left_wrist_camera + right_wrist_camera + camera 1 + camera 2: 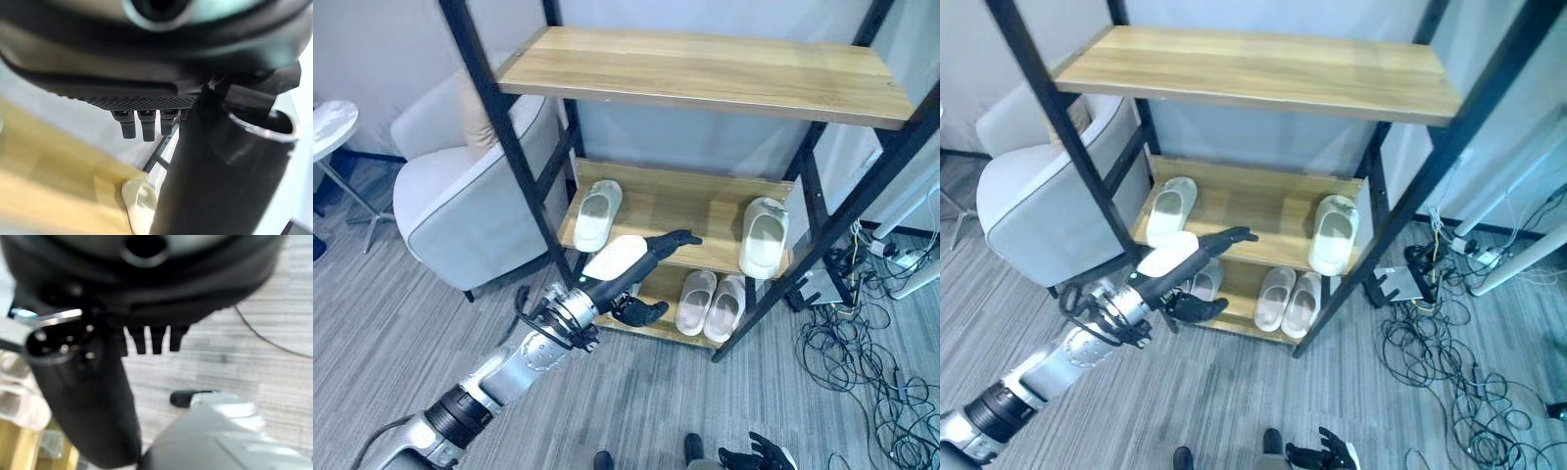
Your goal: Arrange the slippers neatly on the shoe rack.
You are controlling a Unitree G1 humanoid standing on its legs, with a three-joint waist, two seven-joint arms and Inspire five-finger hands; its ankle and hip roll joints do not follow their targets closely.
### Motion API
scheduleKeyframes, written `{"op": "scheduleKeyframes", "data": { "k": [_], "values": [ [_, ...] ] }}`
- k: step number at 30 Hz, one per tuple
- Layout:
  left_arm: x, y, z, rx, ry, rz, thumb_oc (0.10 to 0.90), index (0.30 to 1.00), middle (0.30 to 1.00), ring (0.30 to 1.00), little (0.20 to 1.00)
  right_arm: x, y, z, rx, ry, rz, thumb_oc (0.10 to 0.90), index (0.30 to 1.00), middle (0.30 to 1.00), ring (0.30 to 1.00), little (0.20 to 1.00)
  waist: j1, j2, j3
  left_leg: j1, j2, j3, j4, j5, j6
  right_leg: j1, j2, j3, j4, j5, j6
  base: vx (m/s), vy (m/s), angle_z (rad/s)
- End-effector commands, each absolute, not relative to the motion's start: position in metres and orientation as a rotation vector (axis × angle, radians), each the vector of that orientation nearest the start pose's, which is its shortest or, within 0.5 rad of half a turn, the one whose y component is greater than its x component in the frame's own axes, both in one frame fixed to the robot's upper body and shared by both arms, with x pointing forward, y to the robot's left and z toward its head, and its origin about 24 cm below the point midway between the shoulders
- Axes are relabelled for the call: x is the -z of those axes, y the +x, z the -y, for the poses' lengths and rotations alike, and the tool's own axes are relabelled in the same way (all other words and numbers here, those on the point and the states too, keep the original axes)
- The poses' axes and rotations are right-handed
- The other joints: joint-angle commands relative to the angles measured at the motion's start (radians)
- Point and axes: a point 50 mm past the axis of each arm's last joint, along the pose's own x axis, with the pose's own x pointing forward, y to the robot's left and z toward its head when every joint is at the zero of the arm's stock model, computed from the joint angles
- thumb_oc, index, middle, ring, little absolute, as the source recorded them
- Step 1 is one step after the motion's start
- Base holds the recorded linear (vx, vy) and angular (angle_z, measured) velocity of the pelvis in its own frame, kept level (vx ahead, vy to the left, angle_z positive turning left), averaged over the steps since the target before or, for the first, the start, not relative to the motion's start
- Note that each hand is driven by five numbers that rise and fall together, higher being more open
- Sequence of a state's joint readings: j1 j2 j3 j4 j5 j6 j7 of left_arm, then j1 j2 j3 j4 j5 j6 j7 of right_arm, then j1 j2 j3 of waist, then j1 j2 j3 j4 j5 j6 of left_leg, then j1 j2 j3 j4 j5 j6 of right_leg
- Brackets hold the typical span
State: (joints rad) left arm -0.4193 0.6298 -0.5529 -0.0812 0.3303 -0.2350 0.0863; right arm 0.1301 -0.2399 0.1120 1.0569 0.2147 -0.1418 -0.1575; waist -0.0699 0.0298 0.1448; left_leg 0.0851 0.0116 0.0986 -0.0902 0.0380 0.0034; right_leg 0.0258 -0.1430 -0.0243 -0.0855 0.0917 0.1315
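The shoe rack has wooden shelves in a black frame. On its middle shelf one pale slipper lies at the left and another at the right. A pair of slippers lies side by side on the bottom shelf. My left hand reaches in at the front of the middle shelf, between the two single slippers, with its fingers straight and nothing held. Past its fingers in the left wrist view a pale slipper lies on the wood. My right hand hangs low over the floor, open.
A grey armchair stands close to the rack's left side. The top shelf is bare wood. Loose cables and a power strip lie on the carpet to the right. A round side table is at the far left.
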Motion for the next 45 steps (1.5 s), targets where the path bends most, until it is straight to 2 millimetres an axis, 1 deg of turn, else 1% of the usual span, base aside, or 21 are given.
{"op": "scheduleKeyframes", "data": {
  "k": [1,7,8,11,13,16,20,21,23,24,25,26,27,28,32,33,36,39,41,43,45],
  "values": [
    [-0.199,0.283,-0.083,0.395,0.923,1.001,0.8,0.9,0.9,0.9,0.9,0.147,0.084,0.249,0.302,-0.213,-0.992,0.8,0.9,0.9,0.9,0.9,-0.011,-0.005,-0.091,-0.058,-0.009,-0.098,0.005,-0.046,-0.017,-0.051,0.028,0.029,0.084,-0.087,0.025,0.09,-0.055,-0.04],
    [-0.216,0.298,-0.073,0.356,1.051,1.079,0.8,0.9,0.9,0.9,0.9,0.14,0.086,0.269,0.382,-0.215,-0.969,0.8,0.9,0.9,0.9,0.9,-0.024,0.009,-0.103,-0.103,-0.008,-0.112,0.003,-0.033,-0.035,-0.037,0.032,-0.012,0.01,-0.07,0.028,0.04,-0.026,0.15],
    [-0.224,0.309,-0.073,0.298,1.139,1.102,0.8,0.9,0.9,0.9,0.9,0.135,0.092,0.276,0.388,-0.24,-0.938,0.8,0.9,0.9,0.9,0.9,-0.03,0.022,-0.103,-0.129,-0.011,-0.113,0.003,-0.039,-0.042,-0.056,0.03,-0.022,-0.002,-0.075,0.033,-0.02,0.002,0.04],
    [-0.229,0.315,-0.072,0.274,1.168,1.113,0.8,0.9,0.9,0.9,0.9,0.133,0.096,0.278,0.394,-0.251,-0.918,0.8,0.9,0.9,0.9,0.9,-0.03,0.029,-0.105,-0.167,-0.01,-0.109,0.003,-0.033,-0.045,-0.093,0.031,-0.02,-0.002,-0.072,0.037,-0.02,0.016,0.04],
    [-0.239,0.322,-0.073,0.245,1.23,1.134,0.8,0.9,0.9,0.9,0.9,0.128,0.108,0.283,0.419,-0.252,-0.879,0.8,0.9,0.9,0.9,0.9,-0.031,0.037,-0.081,-0.213,-0.008,-0.105,0.003,-0.02,-0.049,-0.14,0.034,-0.008,-0.002,-0.065,0.039,-0.04,0.039,-0.06],
    [-0.248,0.326,-0.073,0.238,1.269,1.146,0.8,0.9,0.9,0.9,0.9,0.124,0.113,0.288,0.437,-0.244,-0.858,0.8,0.9,0.9,0.9,0.9,-0.031,0.036,-0.062,-0.252,-0.007,-0.103,0.003,-0.009,-0.052,-0.178,0.034,-0.005,-0.002,-0.055,0.039,-0.08,0.029,-0.03],
    [-0.275,0.342,-0.084,0.117,1.384,1.141,0.8,0.9,0.9,0.9,0.9,0.117,0.121,0.29,0.443,-0.248,-0.8,0.8,0.9,0.9,0.9,0.9,-0.037,0.036,-0.021,-0.338,-0.016,-0.095,0.003,0.009,-0.053,-0.259,0.028,0.003,-0.002,-0.033,0.041,-0.04,0.065,-0.1],
    [-0.275,0.342,-0.084,0.117,1.384,1.142,0.8,0.9,0.9,0.9,0.9,0.117,0.121,0.29,0.443,-0.248,-0.8,0.8,0.9,0.9,0.9,0.9,-0.037,0.036,-0.022,-0.339,-0.016,-0.095,0.003,0.01,-0.053,-0.26,0.028,0.003,-0.002,-0.032,0.041,-0.03,0.063,-0.17],
    [-0.283,0.345,-0.088,0.078,1.392,1.14,0.8,0.9,0.9,0.9,0.9,0.116,0.122,0.292,0.448,-0.247,-0.787,0.8,0.9,0.9,0.9,0.9,-0.04,0.035,-0.012,-0.351,-0.019,-0.093,0.003,0.012,-0.053,-0.273,0.026,0.005,-0.002,-0.03,0.041,0.0,0.047,-0.06],
    [-0.293,0.346,-0.09,0.045,1.387,1.15,0.8,0.9,0.9,0.9,0.9,0.111,0.126,0.296,0.465,-0.251,-0.759,0.8,0.9,0.9,0.9,0.9,-0.042,0.033,-0.003,-0.364,-0.024,-0.092,0.003,0.014,-0.053,-0.285,0.022,0.007,-0.002,-0.025,0.042,0.0,0.037,-0.02],
    [-0.294,0.346,-0.09,0.045,1.387,1.151,0.8,0.9,0.9,0.9,0.9,0.111,0.126,0.296,0.466,-0.25,-0.758,0.8,0.9,0.9,0.9,0.9,-0.041,0.033,-0.003,-0.365,-0.024,-0.092,0.003,0.014,-0.053,-0.287,0.022,0.007,-0.002,-0.025,0.042,0.0,0.057,-0.03],
    [-0.306,0.345,-0.092,0.023,1.41,1.174,0.8,0.9,0.9,0.9,0.9,0.1,0.134,0.309,0.511,-0.271,-0.709,0.8,0.9,0.9,0.9,0.9,-0.043,0.036,0.009,-0.377,-0.03,-0.093,0.003,0.015,-0.053,-0.299,0.017,0.007,-0.002,-0.02,0.043,0.0,0.033,-0.02],
    [-0.306,0.345,-0.092,0.023,1.41,1.175,0.8,0.9,0.9,0.9,0.9,0.1,0.134,0.309,0.512,-0.27,-0.709,0.8,0.9,0.9,0.9,0.9,-0.043,0.036,0.009,-0.377,-0.03,-0.093,0.003,0.015,-0.053,-0.299,0.017,0.007,-0.002,-0.02,0.043,0.0,0.063,0.0],
    [-0.318,0.345,-0.095,-0.018,1.467,1.193,0.8,0.9,0.9,0.9,0.9,0.093,0.138,0.317,0.54,-0.265,-0.674,0.8,0.9,0.9,0.9,0.9,-0.043,0.043,0.018,-0.384,-0.034,-0.091,0.003,0.015,-0.052,-0.305,0.01,0.005,-0.002,-0.017,0.045,0.0,0.031,0.01],
    [-0.331,0.345,-0.096,-0.051,1.543,1.218,0.8,0.9,0.9,0.9,0.9,0.089,0.142,0.32,0.544,-0.282,-0.654,0.8,0.9,0.9,0.9,0.9,-0.041,0.053,0.036,-0.389,-0.043,-0.095,0.003,0.013,-0.048,-0.309,0.002,0.004,-0.002,-0.012,0.047,0.01,0.049,0.02],
    [-0.333,0.345,-0.1,-0.056,1.589,1.208,0.8,0.9,0.9,0.9,0.9,0.087,0.143,0.322,0.553,-0.277,-0.646,0.8,0.9,0.9,0.9,0.9,-0.039,0.061,0.041,-0.391,-0.047,-0.094,0.003,0.012,-0.048,-0.312,-0.003,0.001,-0.002,-0.01,0.05,0.01,0.051,0.02],
    [-0.335,0.345,-0.104,-0.062,1.602,1.199,0.8,0.9,0.9,0.9,0.9,0.086,0.144,0.322,0.558,-0.271,-0.639,0.8,0.9,0.9,0.9,0.9,-0.038,0.064,0.044,-0.394,-0.05,-0.094,0.003,0.012,-0.047,-0.314,-0.005,0.0,-0.002,-0.008,0.052,0.01,0.029,0.0],
    [-0.337,0.347,-0.125,-0.123,1.644,1.152,0.8,0.9,0.9,0.9,0.9,0.087,0.144,0.319,0.55,-0.275,-0.638,0.8,0.9,0.9,0.9,0.9,-0.027,0.074,0.05,-0.397,-0.057,-0.094,0.003,0.012,-0.046,-0.316,-0.011,-0.005,-0.002,-0.006,0.055,0.01,0.029,0.01],
    [-0.336,0.348,-0.128,-0.127,1.658,1.14,0.8,0.9,0.9,0.9,0.9,0.087,0.146,0.318,0.547,-0.278,-0.636,0.8,0.9,0.9,0.9,0.9,-0.025,0.076,0.051,-0.398,-0.058,-0.095,0.003,0.012,-0.047,-0.316,-0.012,-0.006,-0.002,-0.005,0.056,0.0,0.008,0.02],
    [-0.336,0.346,-0.148,-0.155,1.72,1.1,0.8,0.9,0.9,0.9,0.9,0.081,0.147,0.329,0.604,-0.258,-0.614,0.8,0.9,0.9,0.9,0.9,-0.019,0.074,0.061,-0.408,-0.058,-0.096,0.003,0.014,-0.047,-0.325,-0.014,-0.013,-0.002,-0.004,0.06,-0.01,0.027,0.04],
    [-0.336,0.347,-0.152,-0.16,1.728,1.085,0.8,0.9,0.9,0.9,0.9,0.08,0.146,0.33,0.608,-0.258,-0.61,0.8,0.9,0.9,0.9,0.9,-0.017,0.073,0.062,-0.41,-0.058,-0.097,0.003,0.015,-0.047,-0.326,-0.014,-0.016,-0.002,-0.004,0.06,0.0,0.0,0.0]
  ]
}}
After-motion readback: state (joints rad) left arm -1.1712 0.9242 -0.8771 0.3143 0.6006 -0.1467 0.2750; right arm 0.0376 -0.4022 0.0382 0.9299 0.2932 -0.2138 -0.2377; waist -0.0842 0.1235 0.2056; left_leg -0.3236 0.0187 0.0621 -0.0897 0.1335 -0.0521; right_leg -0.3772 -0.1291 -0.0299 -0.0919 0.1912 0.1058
